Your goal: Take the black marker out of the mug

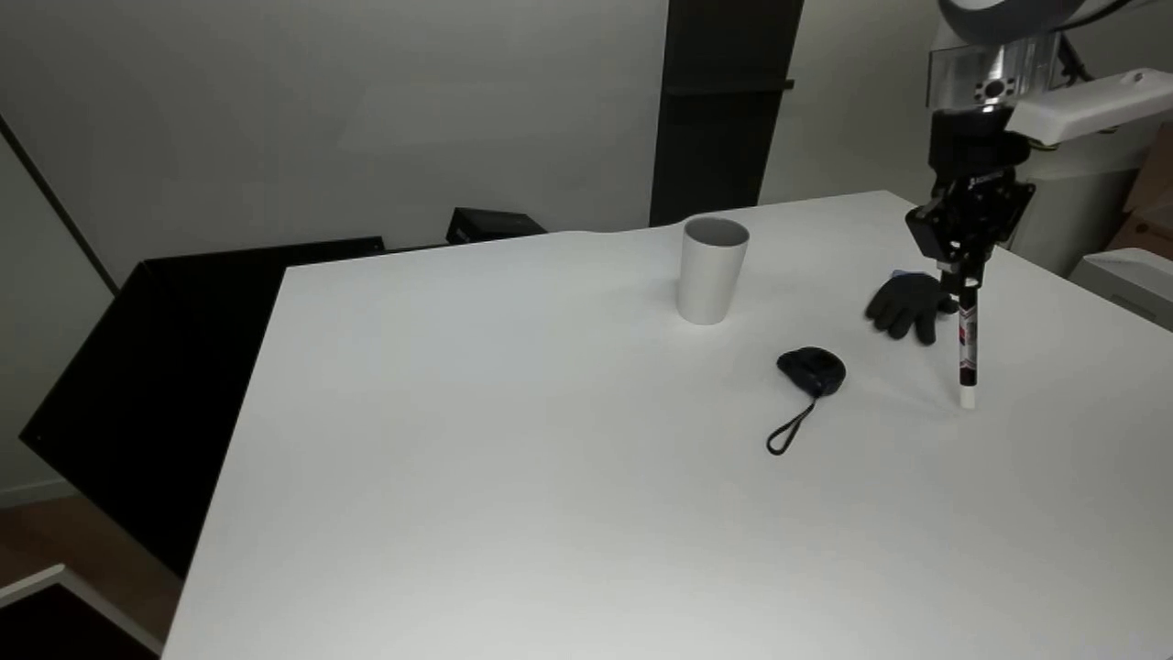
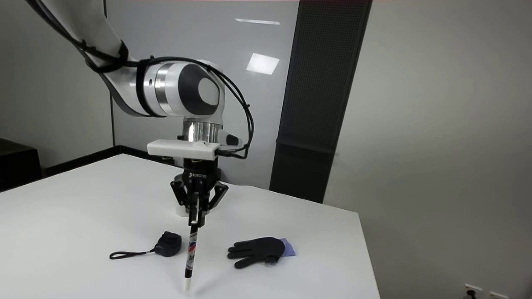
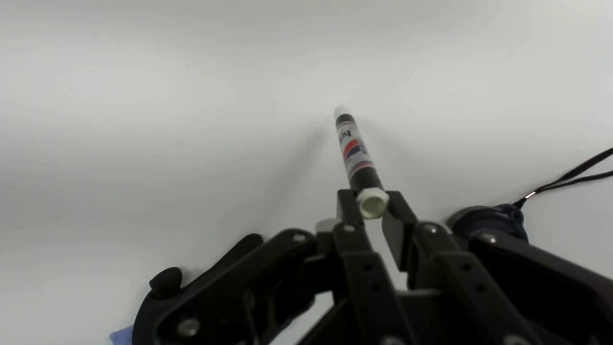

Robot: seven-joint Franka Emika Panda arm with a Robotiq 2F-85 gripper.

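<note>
The black marker has a printed label and white ends. My gripper is shut on its upper end and holds it nearly upright, white end down, outside the mug. The marker also shows in an exterior view and in the wrist view, between the fingertips. I cannot tell whether its lower end touches the table. The white mug stands upright, apart from the gripper. In an exterior view the mug is mostly hidden behind the gripper. It is not visible in the wrist view.
A dark tape measure with a strap loop lies on the white table between mug and marker. A black glove with a blue cuff lies near the gripper. Both also show partly in the wrist view, the tape measure at right.
</note>
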